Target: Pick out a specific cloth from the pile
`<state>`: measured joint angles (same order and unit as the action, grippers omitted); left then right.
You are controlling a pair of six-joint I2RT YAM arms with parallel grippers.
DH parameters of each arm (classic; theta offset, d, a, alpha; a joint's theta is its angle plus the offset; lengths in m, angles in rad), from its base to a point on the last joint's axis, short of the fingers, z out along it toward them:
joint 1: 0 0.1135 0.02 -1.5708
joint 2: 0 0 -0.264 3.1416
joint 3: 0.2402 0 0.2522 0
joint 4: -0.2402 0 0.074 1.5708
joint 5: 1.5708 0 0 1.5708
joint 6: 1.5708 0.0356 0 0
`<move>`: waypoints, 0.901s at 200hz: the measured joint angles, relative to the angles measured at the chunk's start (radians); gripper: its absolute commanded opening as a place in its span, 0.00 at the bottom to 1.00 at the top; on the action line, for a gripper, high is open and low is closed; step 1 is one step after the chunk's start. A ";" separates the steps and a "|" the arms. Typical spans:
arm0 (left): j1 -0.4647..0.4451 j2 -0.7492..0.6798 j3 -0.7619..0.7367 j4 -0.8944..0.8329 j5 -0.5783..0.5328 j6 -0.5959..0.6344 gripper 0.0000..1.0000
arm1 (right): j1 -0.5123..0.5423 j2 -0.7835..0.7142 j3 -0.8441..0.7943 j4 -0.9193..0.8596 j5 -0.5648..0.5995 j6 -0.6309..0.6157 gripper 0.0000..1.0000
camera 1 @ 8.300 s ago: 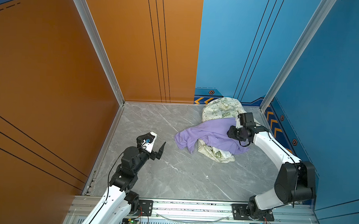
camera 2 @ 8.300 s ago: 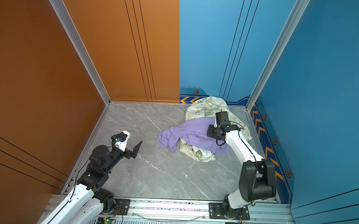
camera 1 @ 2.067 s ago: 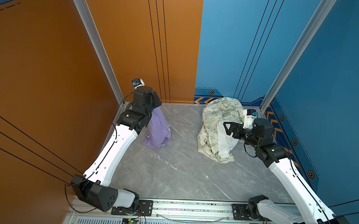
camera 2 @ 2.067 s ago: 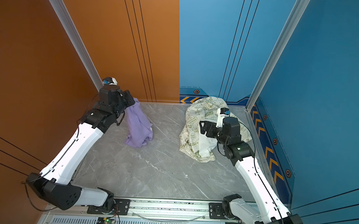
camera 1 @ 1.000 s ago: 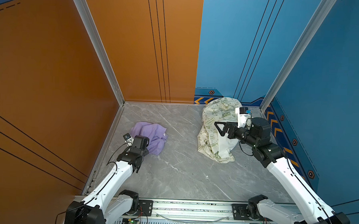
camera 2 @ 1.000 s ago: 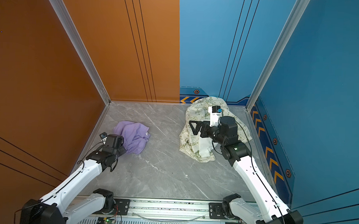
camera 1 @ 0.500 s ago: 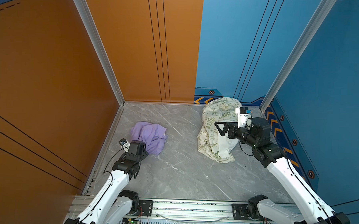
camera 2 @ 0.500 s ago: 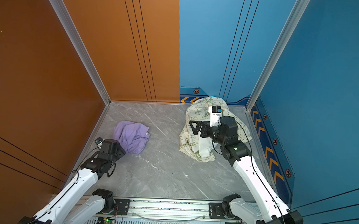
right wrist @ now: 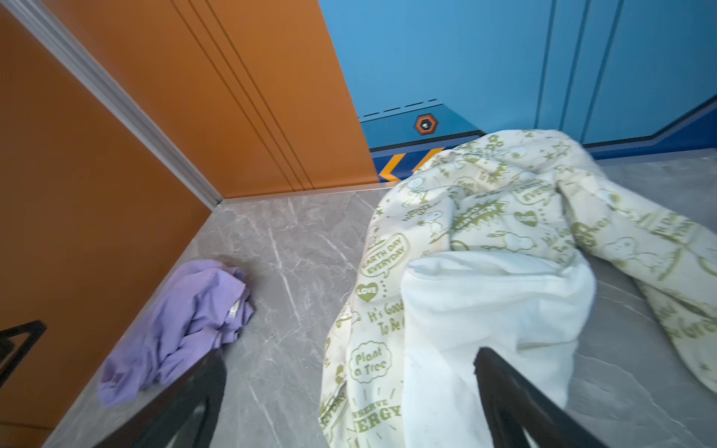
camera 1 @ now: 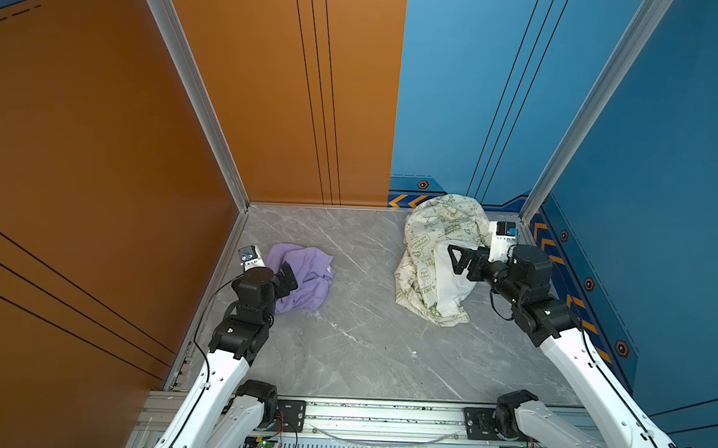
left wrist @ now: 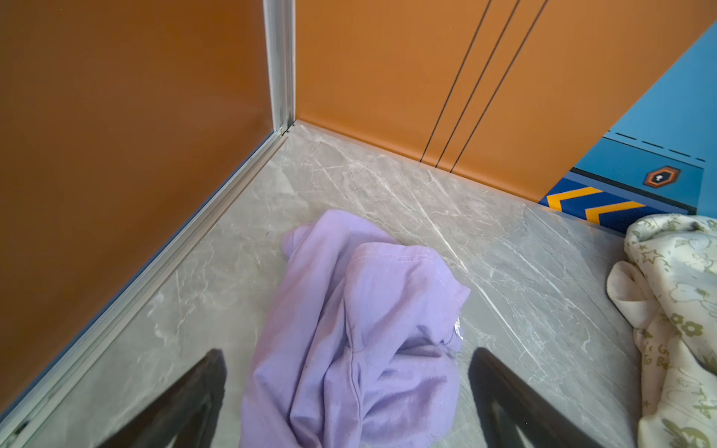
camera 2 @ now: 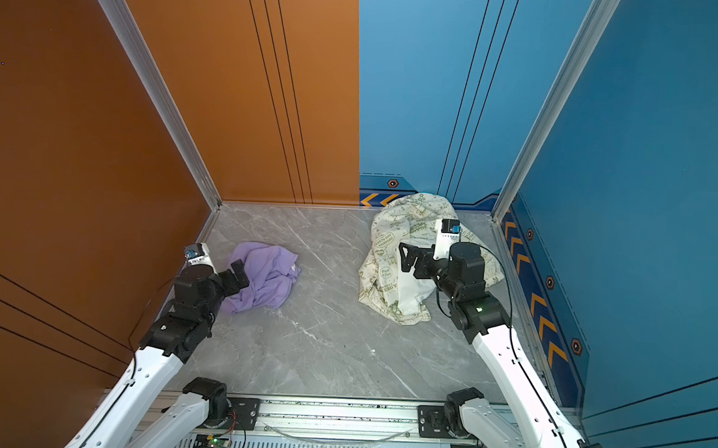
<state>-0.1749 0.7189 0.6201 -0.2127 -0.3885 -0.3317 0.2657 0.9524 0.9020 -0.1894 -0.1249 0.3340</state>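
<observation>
The purple cloth [camera 1: 310, 273] is soft, light and floppy. Pinch a thick fold. The left gripper [left wrist: 347, 356] and right gripper [camera 1: 455, 259] are both wide and empty.

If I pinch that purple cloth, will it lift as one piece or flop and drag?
Likely floppy: the purple cloth lies crumpled in soft folds, so one pinch would probably trail the rest. Probably light; the fabric looks thin. Unlikely to roll.

Left claw [camera 1: 287, 274] jaws spread wide, empty; right claw [camera 1: 455, 259] likewise.
</observation>
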 measured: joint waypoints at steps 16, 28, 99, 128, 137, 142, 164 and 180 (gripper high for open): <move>0.005 -0.020 -0.085 0.104 0.003 0.057 0.98 | -0.032 -0.037 -0.060 0.005 0.069 -0.014 1.00; 0.013 -0.012 -0.129 0.165 0.003 0.087 0.98 | -0.063 -0.061 -0.109 0.011 0.114 -0.022 1.00; 0.033 0.122 -0.297 0.489 -0.057 0.134 0.98 | -0.185 -0.091 -0.410 0.204 0.268 -0.075 1.00; 0.040 0.206 -0.326 0.580 -0.087 0.134 0.98 | -0.192 -0.040 -0.500 0.340 0.288 -0.121 1.00; 0.039 0.236 -0.329 0.607 -0.094 0.138 0.98 | -0.193 -0.014 -0.518 0.382 0.288 -0.137 1.00; 0.039 0.249 -0.330 0.618 -0.099 0.142 0.98 | -0.194 0.003 -0.526 0.407 0.288 -0.146 1.00; 0.039 0.299 -0.352 0.697 -0.115 0.152 0.98 | -0.194 0.083 -0.557 0.524 0.286 -0.172 1.00; 0.040 0.338 -0.378 0.757 -0.124 0.158 0.98 | -0.195 0.158 -0.574 0.617 0.282 -0.188 1.00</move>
<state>-0.1352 1.0569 0.2417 0.5446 -0.5129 -0.1734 0.0708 1.1103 0.3279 0.4278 0.1570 0.1463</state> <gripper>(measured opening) 0.982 0.999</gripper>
